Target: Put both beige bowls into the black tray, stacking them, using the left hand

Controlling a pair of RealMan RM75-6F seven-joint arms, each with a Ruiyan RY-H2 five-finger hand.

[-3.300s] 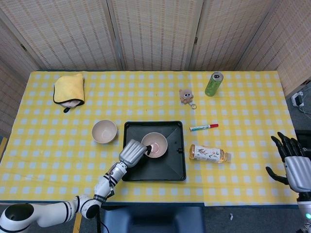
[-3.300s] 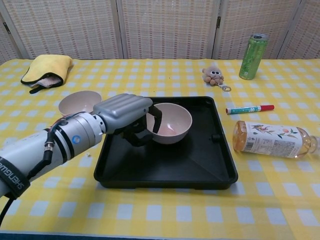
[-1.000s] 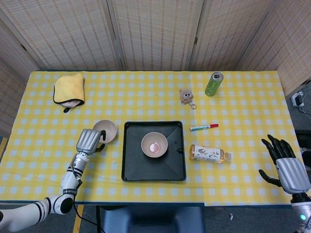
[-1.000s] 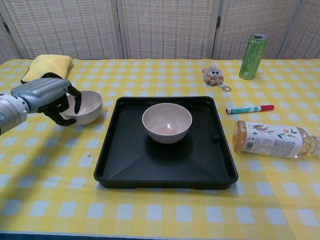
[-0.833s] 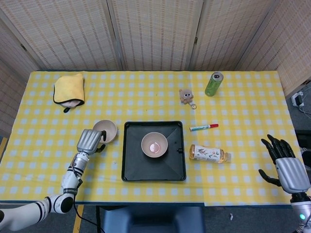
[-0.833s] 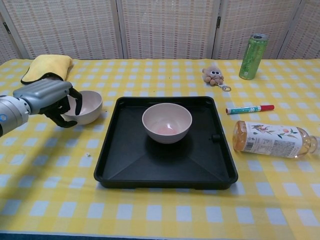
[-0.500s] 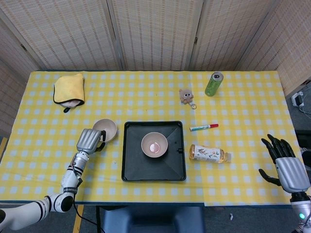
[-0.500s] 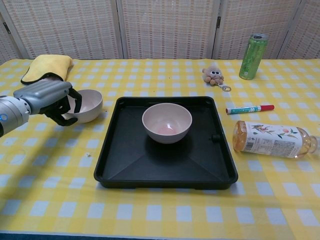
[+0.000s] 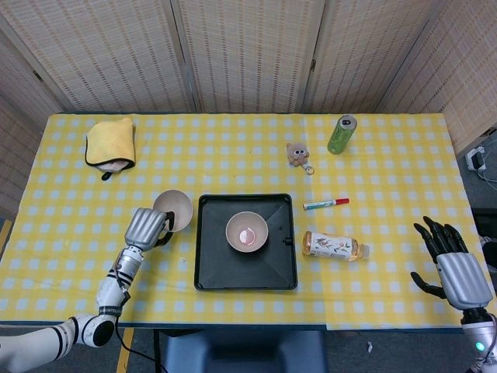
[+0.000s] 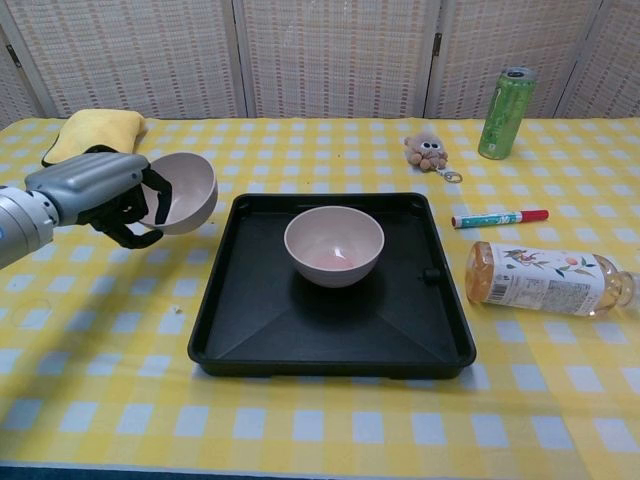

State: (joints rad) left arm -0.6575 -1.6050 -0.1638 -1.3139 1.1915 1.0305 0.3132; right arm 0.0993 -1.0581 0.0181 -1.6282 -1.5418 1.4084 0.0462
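One beige bowl [image 9: 247, 231] [image 10: 334, 245] sits upright in the middle of the black tray [image 9: 211, 272] [image 10: 330, 340]. My left hand [image 9: 145, 226] [image 10: 95, 192] grips the second beige bowl [image 9: 174, 209] [image 10: 186, 193] by its near rim, left of the tray. That bowl is lifted off the cloth and tilted, its opening facing up and to the left. My right hand [image 9: 452, 266] hangs open at the table's right edge, holding nothing; it shows only in the head view.
A yellow cloth [image 9: 110, 142] [image 10: 92, 133] lies at the back left. A green can [image 9: 341, 134] [image 10: 503, 99], a small plush toy [image 9: 297, 153] [image 10: 429, 150], a marker [image 9: 325, 203] [image 10: 499, 217] and a lying bottle [image 9: 334, 245] [image 10: 545, 279] are right of the tray.
My left hand has closed on the bowl left of the tray, lifted it off the table and tipped it, after moving away from the tray. The right hand has barely shifted.
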